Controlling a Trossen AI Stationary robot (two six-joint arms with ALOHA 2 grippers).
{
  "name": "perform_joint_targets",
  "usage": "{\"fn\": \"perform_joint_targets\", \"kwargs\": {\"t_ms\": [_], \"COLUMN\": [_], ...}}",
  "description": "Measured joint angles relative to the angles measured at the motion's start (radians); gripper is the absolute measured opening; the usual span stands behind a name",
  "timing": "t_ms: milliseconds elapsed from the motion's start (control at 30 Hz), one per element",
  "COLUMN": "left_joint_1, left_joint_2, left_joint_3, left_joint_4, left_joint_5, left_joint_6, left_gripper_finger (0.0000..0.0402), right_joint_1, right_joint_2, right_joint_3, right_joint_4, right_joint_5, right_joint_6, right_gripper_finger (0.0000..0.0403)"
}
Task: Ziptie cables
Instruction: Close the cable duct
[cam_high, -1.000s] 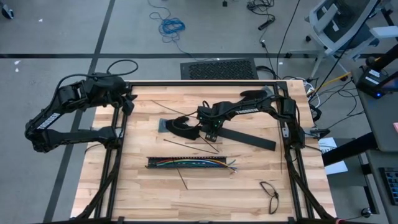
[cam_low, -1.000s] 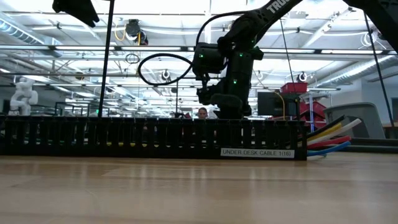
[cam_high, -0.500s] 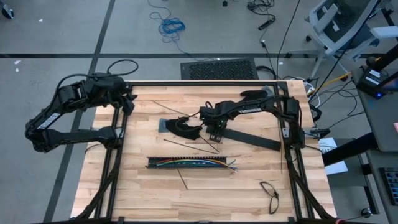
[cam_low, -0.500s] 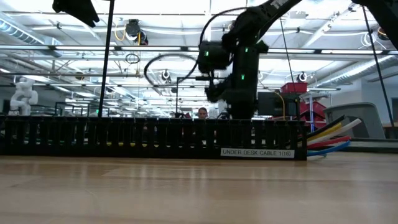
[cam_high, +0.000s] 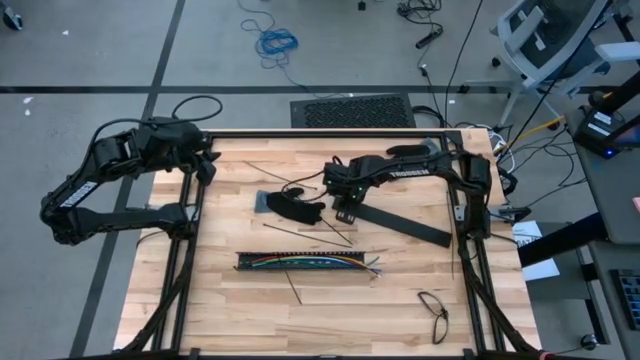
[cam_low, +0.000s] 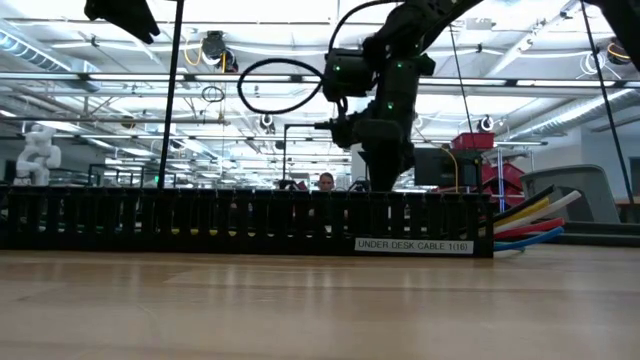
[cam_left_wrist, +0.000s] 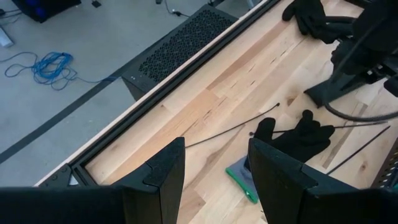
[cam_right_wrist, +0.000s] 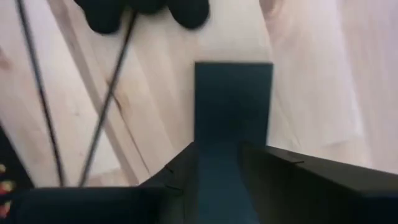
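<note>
You have the slotted cable tray at table centre, cables lying in it, ends sticking out at 3 o'clock. Glove at 12 o'clock of tray, on the bare table top. Lid bar at 1 o'clock. Zip ties between glove and tray. Glasses at 5 o'clock.

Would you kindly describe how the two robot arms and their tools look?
Both arms are dark and jointed. The right arm carries pale lettering, green lights near its wrist and a looping black cable. The left tool has two flat, dark, angular fingers.
</note>
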Motion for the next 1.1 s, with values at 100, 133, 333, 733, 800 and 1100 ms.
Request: {"fn": "perform_joint_targets", "kwargs": {"t_ms": [100,133,333,733,800,1100], "left_joint_1": [0.0,0.0,0.0,0.0,0.0,0.0], "left_joint_2": [0.0,0.0,0.0,0.0,0.0,0.0], "left_joint_3": [0.0,0.0,0.0,0.0,0.0,0.0], "left_joint_4": [0.0,0.0,-0.001,-0.045,-0.062,-0.077], "left_joint_5": [0.0,0.0,0.0,-0.001,-0.004,-0.007], "left_joint_6": [0.0,0.0,0.003,0.034,0.034,0.033], "left_gripper_finger": [0.0173,0.0173,0.0173,0.0173,0.0173,0.0173], "right_joint_1": [-0.016,-0.02,-0.036,-0.036,-0.035,-0.029], "right_joint_2": [0.003,0.003,0.003,0.042,0.051,0.112], "right_joint_3": [0.0,0.0,0.001,0.002,0.002,0.008], "right_joint_4": [0.006,0.007,0.006,0.012,0.023,0.041], "right_joint_5": [-0.059,-0.065,-0.086,-0.084,-0.059,-0.043], "right_joint_6": [0.02,0.031,0.031,0.01,0.009,0.009], "right_gripper_finger": [0.0135,0.0149,0.0242,0.033,0.0331,0.0332]}}
